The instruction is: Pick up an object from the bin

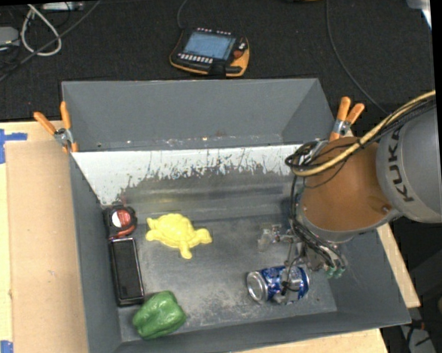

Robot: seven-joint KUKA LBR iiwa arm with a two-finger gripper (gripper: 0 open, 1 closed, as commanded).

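Note:
A crushed blue and silver drink can (pixel 272 285) lies on its side at the bin's front right. My gripper (pixel 300 255) hangs low below the orange cover, just above and to the right of the can, and its dark lower parts overlap the can's right end. A yellow turtle-shaped toy (pixel 177 234) rests near the middle of the floor, well to the gripper's left.
A green toy pepper (pixel 158 315) lies in the front left corner. Along the left wall lies a black oblong block (pixel 126 270), with a round red and silver thing (pixel 121 219) at its far end. The arm comes in over the right rim.

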